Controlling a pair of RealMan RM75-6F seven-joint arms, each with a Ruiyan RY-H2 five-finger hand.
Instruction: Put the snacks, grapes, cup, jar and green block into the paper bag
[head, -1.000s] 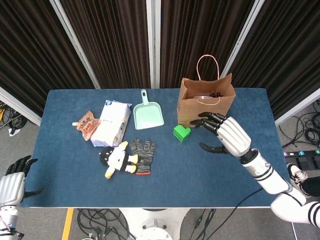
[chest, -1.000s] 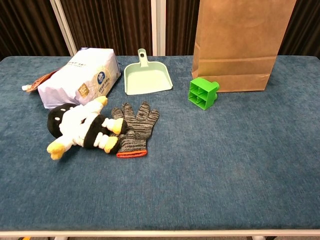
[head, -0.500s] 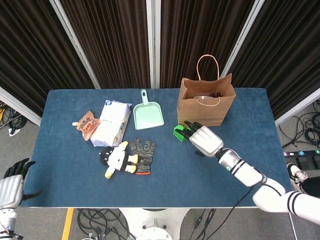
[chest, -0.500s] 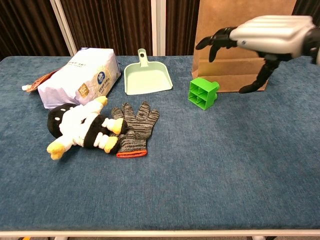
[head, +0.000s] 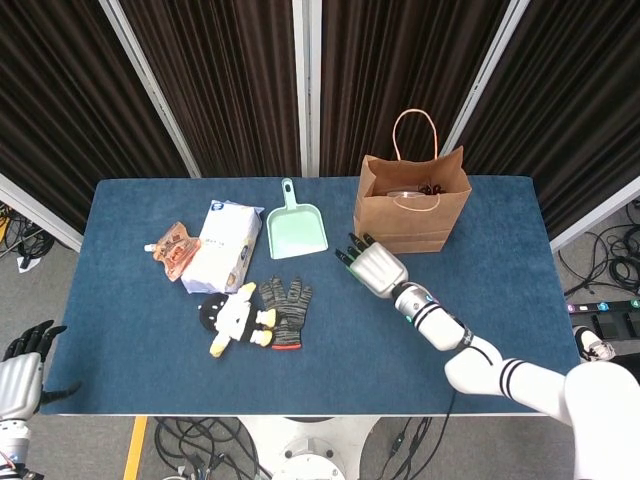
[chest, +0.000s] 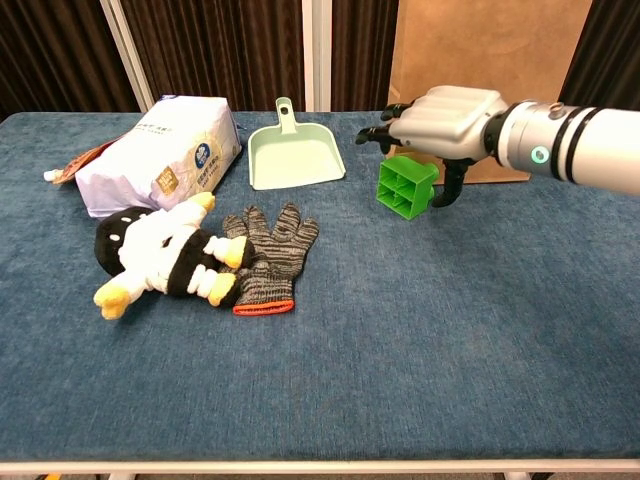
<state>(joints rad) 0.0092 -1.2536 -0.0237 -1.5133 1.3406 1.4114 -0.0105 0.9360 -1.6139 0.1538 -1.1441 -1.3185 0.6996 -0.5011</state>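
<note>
My right hand (chest: 445, 120) has swung in from beside the paper bag (head: 412, 205) and now sits directly over the green block (chest: 405, 186), which lies on the counter (chest: 420, 330) just in front of the bag's near left corner. A second ago that hand hung well to the right of the block; half a second ago it was above it but higher. Now my fingers (chest: 385, 135) are spread and draped past the block's far side while the thumb drops down at its right edge, so the block sits under my palm but is not yet gripped; from the head view my hand hides it almost wholly. I judge this the last reach before closing on it, then a short lift up into the bag. The bag already holds some things, though I cannot make them out. The snack packet (head: 176, 249) waits at the far left beside the white pack (head: 225, 246), well apart from the bag. My left hand (head: 22, 365) hangs off the counter's near left corner, fingers loosely apart, holding nothing.
</note>
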